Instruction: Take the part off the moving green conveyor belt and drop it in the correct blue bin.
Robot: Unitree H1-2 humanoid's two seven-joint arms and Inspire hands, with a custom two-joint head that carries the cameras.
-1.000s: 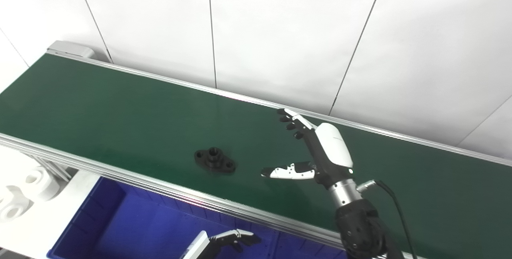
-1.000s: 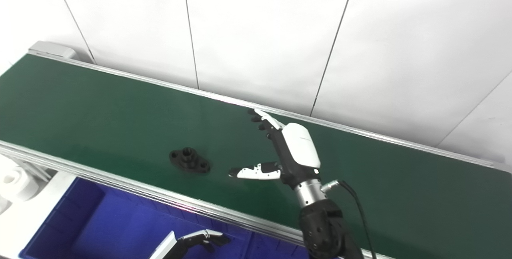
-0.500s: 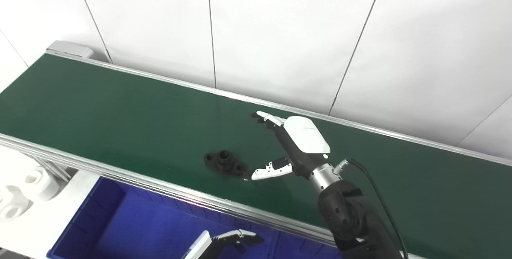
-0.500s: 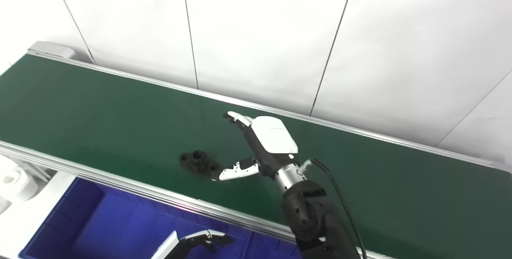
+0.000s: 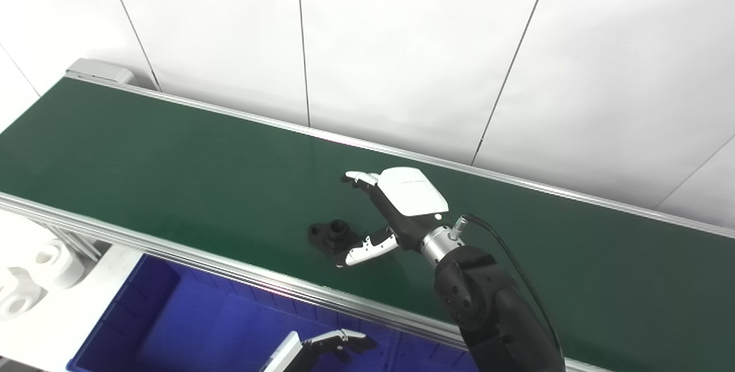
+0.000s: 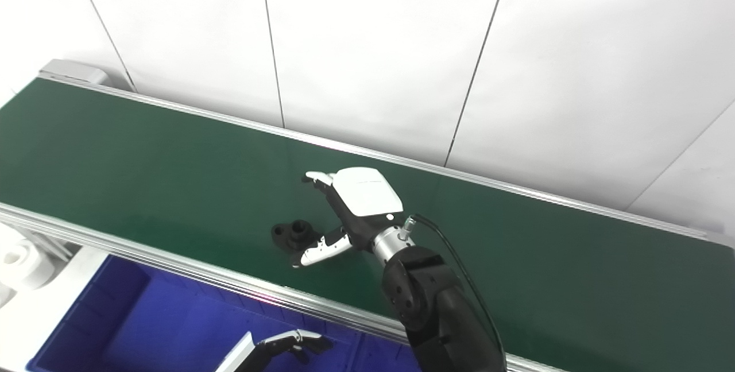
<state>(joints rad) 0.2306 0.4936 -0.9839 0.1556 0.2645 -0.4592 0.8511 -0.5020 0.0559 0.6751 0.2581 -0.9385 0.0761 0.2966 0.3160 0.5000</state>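
White wall panels [image 5: 402, 45]; white parts [image 5: 34, 271].

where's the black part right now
The black part lies on the green conveyor belt near its front rail, just left of the right hand, whose thumb reaches its right end.

A black flanged part [image 5: 330, 233] lies on the green conveyor belt [image 5: 172, 159] as the right hand [image 5: 396, 211] reaches over it, fingers spread, thumb tip at the part's near edge. Below, the left hand [image 5: 336, 342] hangs over a blue bin [image 5: 149, 314].
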